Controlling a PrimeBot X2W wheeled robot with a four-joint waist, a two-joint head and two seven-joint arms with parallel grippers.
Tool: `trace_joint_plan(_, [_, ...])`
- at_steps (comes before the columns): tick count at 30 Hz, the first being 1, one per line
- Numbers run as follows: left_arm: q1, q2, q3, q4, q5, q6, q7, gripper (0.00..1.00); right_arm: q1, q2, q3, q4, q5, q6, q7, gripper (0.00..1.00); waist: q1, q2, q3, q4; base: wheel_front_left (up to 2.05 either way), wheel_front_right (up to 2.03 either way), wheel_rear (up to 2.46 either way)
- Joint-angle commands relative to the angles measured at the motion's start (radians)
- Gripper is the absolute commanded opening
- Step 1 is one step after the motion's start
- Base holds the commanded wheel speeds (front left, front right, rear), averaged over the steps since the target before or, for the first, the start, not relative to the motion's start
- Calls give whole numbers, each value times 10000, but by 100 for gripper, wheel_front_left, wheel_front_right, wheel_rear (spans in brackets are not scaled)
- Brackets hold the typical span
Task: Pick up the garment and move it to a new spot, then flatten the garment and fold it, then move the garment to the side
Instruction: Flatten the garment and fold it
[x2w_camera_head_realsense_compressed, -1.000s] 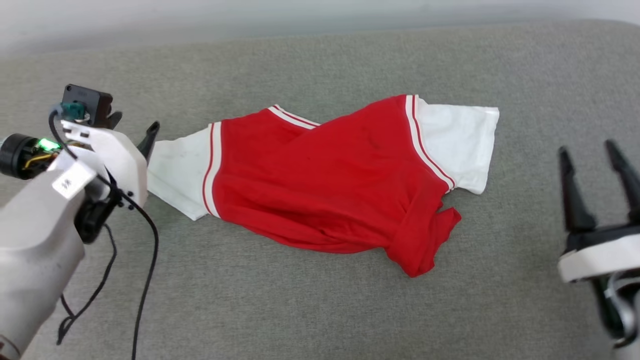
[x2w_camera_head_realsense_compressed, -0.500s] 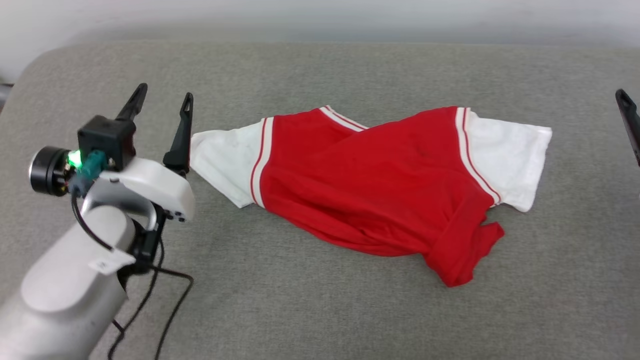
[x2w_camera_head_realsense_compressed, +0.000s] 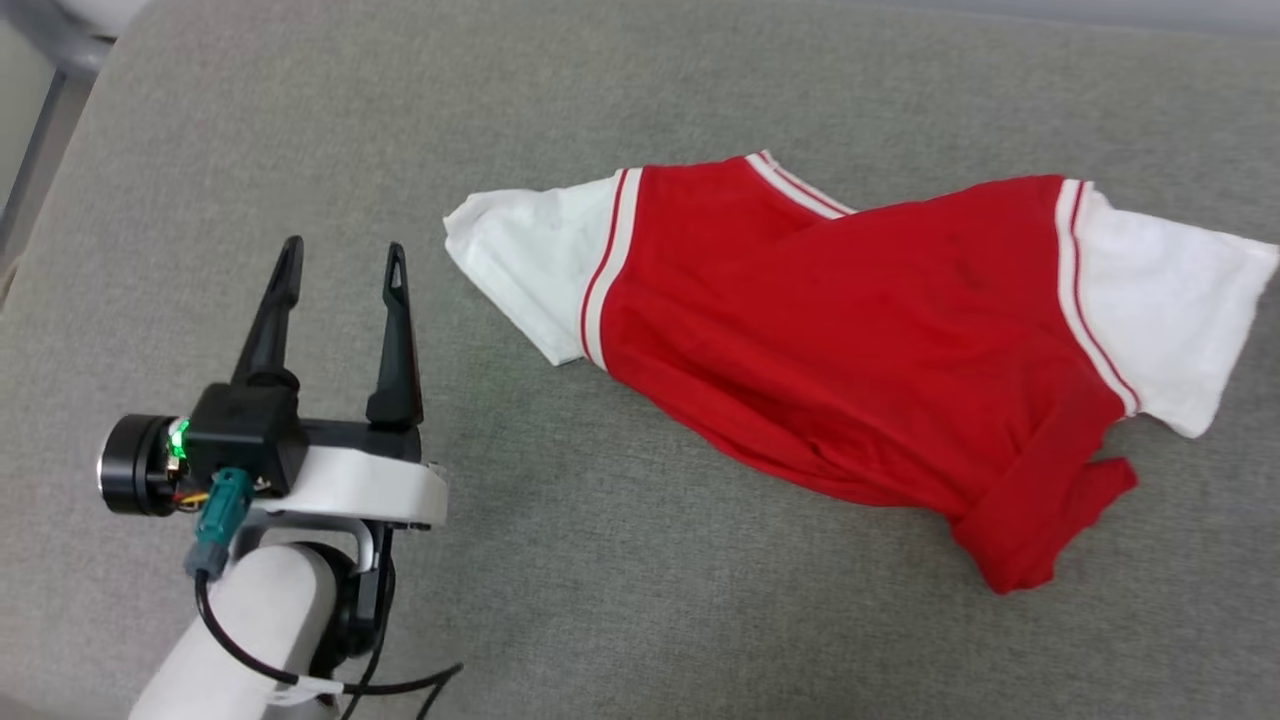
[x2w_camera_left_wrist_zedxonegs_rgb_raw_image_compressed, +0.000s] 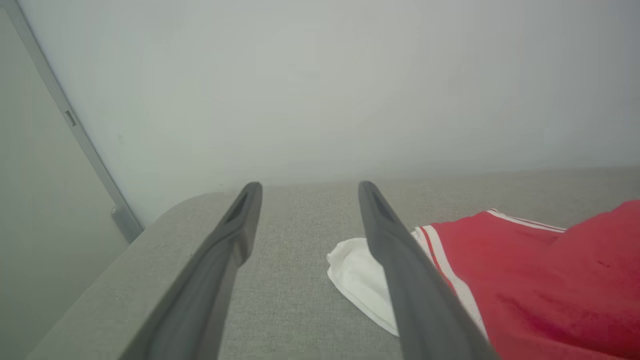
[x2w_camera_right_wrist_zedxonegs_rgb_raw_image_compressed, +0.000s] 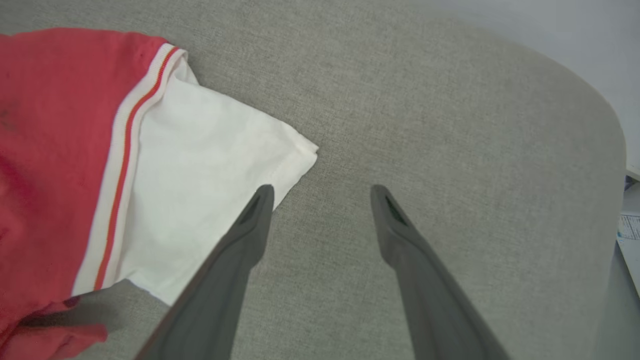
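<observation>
Rumpled shirt (x2w_camera_head_realsense_compressed: 850, 350) on a grey pad (x2w_camera_head_realsense_compressed: 640, 620), not held.
The red shirt lay crumpled across the pad. The left gripper (x2w_camera_head_realsense_compressed: 344, 248) stood open and empty near one white sleeve (x2w_camera_head_realsense_compressed: 530, 250), apart from it. The right gripper (x2w_camera_right_wrist_zedxonegs_rgb_raw_image_compressed: 322, 189) hung open and empty by the corner of the other sleeve (x2w_camera_right_wrist_zedxonegs_rgb_raw_image_compressed: 200, 175).

Head view high, angled down, left wrist view low, facing wall (x2w_camera_left_wrist_zedxonegs_rgb_raw_image_compressed: 320, 75), right wrist view close overhead, garment (x2w_camera_head_realsense_compressed: 850, 340) shared.

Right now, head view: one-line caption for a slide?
Open left end effector poised beside the rumpled red garment on the gray fabric surface, not touching it.
</observation>
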Motion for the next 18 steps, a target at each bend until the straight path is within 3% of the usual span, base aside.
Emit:
trace_joint_plan(1, [212, -163, 151, -33, 222, -95, -23, 100, -265, -24, 23, 103, 35, -14, 165, 100, 0, -1, 381, 343, 0, 0, 0])
trace_joint_plan(9, [392, -1266, 1019, -24, 1094, -977, -23, 100, -833, 26, 124, 867, -280, -13, 512, 100, 0, -1, 1133, 888, 0, 0, 0])
trace_joint_plan(18, [321, -2079, 1838, 208, 1844, -1829, -24, 100, 458, 153, 979, 1354, 44, 7, 1077, 100, 0, -1, 1425, 920, 0, 0, 0])
